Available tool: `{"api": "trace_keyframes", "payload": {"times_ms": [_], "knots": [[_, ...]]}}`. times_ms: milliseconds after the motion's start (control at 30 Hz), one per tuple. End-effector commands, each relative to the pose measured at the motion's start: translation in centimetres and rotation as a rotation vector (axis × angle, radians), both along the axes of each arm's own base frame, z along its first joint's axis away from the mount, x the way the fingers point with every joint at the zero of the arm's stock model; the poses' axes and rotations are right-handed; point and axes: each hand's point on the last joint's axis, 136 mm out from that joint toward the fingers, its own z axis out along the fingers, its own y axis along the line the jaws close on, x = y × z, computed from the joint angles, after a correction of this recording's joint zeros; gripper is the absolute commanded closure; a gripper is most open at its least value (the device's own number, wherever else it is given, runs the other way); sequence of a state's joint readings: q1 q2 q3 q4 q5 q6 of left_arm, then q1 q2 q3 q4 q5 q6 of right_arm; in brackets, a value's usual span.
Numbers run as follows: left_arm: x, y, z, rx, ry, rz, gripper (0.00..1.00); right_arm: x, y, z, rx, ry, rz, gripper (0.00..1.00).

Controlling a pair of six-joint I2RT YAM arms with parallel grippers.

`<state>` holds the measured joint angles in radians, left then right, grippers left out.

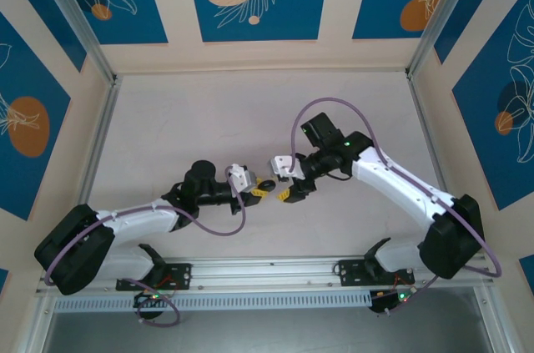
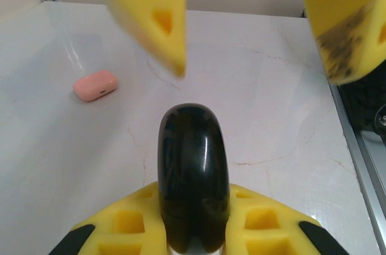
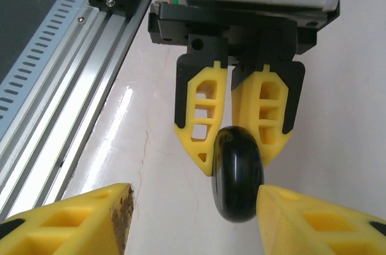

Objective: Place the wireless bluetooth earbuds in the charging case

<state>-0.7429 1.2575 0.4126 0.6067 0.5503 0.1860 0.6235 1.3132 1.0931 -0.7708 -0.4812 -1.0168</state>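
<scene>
The salmon-pink charging case (image 2: pixel 95 85) lies closed on the white table, apart from both arms. The earbuds are out of view. My left gripper (image 1: pixel 262 189) (image 2: pixel 193 201) is shut on a glossy black round disc (image 2: pixel 193 176) (image 3: pixel 238 173) (image 1: pixel 267 186), held on edge well above the table. Facing it, my right gripper (image 1: pixel 285 191) (image 3: pixel 193 207) stands open with a finger on each side of the disc. Its right finger (image 3: pixel 289 213) is at the disc's edge, and its left finger (image 3: pixel 90 219) is well apart.
A slotted aluminium rail (image 3: pixel 54 92) (image 1: pixel 267 274) runs along the near table edge behind both grippers. Frame posts and patterned walls (image 1: pixel 259 2) close in the table on three sides. Bare marble-look tabletop (image 2: pixel 271 116) spreads around the pink case.
</scene>
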Motion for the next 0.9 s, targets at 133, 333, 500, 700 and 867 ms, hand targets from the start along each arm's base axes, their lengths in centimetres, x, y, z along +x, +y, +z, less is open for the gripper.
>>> {"api": "trace_keyframes", "payload": {"times_ms": [133,333,500,700,867], "knots": [[-0.5,-0.7,2.5,-0.063,-0.048,-0.048,0.88,2.0,-0.5,0.7,0.044,-0.033,-0.066,0.45],[-0.6,-0.6,2.7,-0.066,-0.05,-0.047,0.88,2.6,0.9,-0.2,0.038,-0.024,-0.032,0.48],[-0.6,-0.6,2.7,-0.064,-0.049,-0.048,0.88,2.3,1.6,-1.0,0.028,-0.004,-0.004,0.51],[-0.6,-0.6,2.8,-0.068,-0.052,-0.049,0.88,1.8,2.0,-1.5,0.03,0.024,0.024,0.59],[-0.6,-0.7,3.0,-0.072,-0.051,-0.05,0.88,1.9,2.3,-1.8,0.027,0.034,0.034,0.65]]}}
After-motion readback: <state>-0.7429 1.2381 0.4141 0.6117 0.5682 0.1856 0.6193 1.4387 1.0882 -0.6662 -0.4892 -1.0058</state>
